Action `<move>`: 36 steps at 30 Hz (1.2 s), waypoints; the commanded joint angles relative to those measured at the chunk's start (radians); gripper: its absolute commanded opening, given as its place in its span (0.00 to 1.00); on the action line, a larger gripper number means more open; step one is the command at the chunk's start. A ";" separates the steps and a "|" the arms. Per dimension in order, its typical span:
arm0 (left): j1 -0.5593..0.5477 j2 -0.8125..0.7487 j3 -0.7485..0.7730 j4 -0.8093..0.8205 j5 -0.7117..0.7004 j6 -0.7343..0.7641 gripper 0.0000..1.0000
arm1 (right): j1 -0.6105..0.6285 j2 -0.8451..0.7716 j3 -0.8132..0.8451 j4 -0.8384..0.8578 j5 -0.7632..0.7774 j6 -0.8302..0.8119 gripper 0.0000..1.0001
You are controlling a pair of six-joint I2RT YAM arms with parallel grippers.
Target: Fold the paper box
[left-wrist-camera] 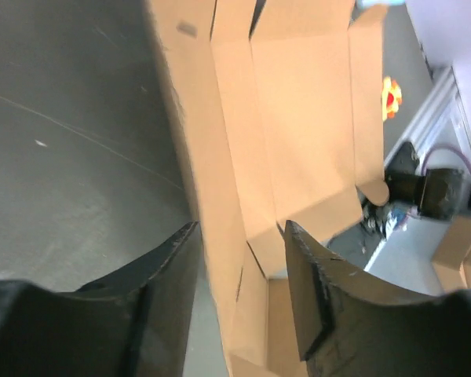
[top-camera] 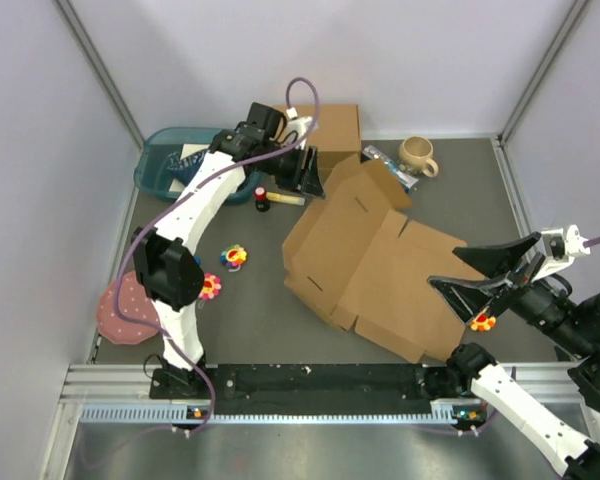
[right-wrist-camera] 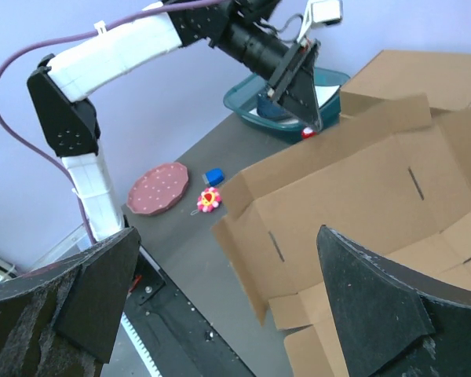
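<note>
The right gripper [right-wrist-camera: 226, 236], jaws wide, faces the brown corrugated cardboard paper box [right-wrist-camera: 353, 196]; the left gripper [right-wrist-camera: 309, 114] hangs near its far edge.

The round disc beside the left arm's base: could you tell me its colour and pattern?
Dusty pink disc with pale dots, clearest in the right wrist view.

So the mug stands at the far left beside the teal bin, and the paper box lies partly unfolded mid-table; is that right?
Not quite: the top view shows the mug at the far right, away from the teal bin. The paper box does lie partly unfolded mid-table.
</note>
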 commanded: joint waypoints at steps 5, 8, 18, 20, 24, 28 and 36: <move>0.104 -0.152 -0.056 0.279 -0.300 -0.210 0.98 | -0.005 0.039 -0.022 0.022 0.039 -0.018 0.97; 0.131 -0.318 -0.285 0.410 -0.451 -0.331 0.98 | -0.005 0.046 -0.036 0.023 0.057 -0.013 0.97; -0.336 -0.975 -1.087 0.189 -1.238 -1.407 0.98 | -0.005 0.090 -0.102 0.051 0.119 0.050 0.96; -0.343 -0.995 -1.120 0.130 -1.146 -1.508 0.98 | -0.005 0.092 -0.113 0.055 0.115 0.065 0.96; -0.482 -0.957 -1.126 0.023 -1.152 -1.717 0.98 | -0.005 0.096 -0.151 0.083 0.112 0.094 0.96; -0.541 -0.865 -1.152 0.039 -1.112 -1.776 0.98 | -0.005 0.095 -0.177 0.097 0.108 0.119 0.96; -0.567 -0.759 -1.179 0.179 -1.085 -1.756 0.98 | -0.005 0.070 -0.182 0.085 0.111 0.129 0.95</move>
